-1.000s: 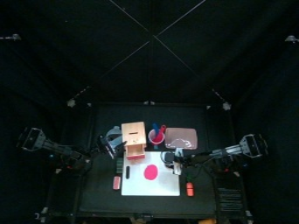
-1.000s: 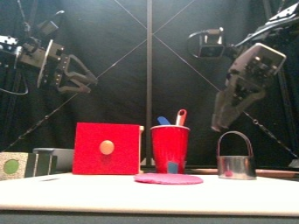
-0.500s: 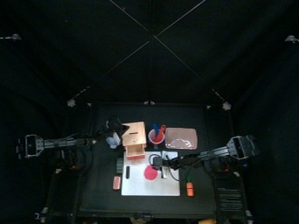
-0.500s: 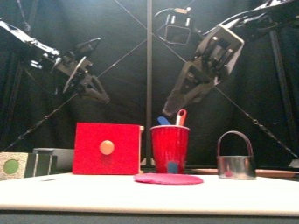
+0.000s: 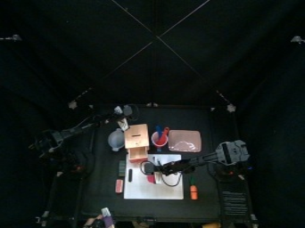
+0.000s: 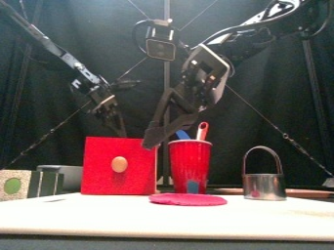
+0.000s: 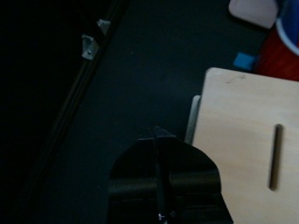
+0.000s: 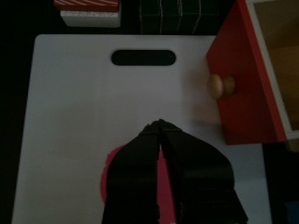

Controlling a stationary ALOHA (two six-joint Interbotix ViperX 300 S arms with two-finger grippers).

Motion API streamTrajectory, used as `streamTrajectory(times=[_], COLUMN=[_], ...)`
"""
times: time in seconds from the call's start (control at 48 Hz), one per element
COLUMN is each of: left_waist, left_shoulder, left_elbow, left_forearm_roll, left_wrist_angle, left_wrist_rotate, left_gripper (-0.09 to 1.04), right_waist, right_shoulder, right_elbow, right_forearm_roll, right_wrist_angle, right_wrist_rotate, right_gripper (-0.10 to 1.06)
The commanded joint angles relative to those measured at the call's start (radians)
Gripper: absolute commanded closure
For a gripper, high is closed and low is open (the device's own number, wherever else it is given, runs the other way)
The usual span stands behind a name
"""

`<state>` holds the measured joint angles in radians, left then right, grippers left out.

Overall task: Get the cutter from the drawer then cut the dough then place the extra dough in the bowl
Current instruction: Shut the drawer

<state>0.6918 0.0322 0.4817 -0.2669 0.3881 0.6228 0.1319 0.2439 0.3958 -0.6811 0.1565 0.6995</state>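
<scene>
Over the white board I am hovering w/ right gripper pressed together, empty, left gripper same beside wooden box; cutter is standing near uncut dough, so I am judging cutting & bowl step are remaining.

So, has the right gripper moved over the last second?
Yes. In the front view the right gripper has swung toward the picture's left, from above the metal cutter past the red cup, and now hangs over the cup's left edge.
</scene>
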Motion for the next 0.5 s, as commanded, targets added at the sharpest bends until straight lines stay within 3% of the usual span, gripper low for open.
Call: streamTrajectory(times=[0.021, 0.5], left_waist=[0.0, -0.051], left_shoulder=[0.057, 0.101], left_elbow=[-0.097, -0.12], left_forearm_roll=[0.025, 0.077], left_wrist_angle=[0.023, 0.089], left_wrist_rotate=[0.0, 0.002], left_gripper=[0.68, 0.68], right_waist=[-0.003, -0.029], right_shoulder=[0.018, 0.077], right_elbow=[-0.064, -0.147], right_forearm_roll=[-0.018, -0.069], right_wrist_angle=[0.034, 0.08], right_wrist_rotate=[0.0, 0.0], right_gripper=[0.78, 0.78])
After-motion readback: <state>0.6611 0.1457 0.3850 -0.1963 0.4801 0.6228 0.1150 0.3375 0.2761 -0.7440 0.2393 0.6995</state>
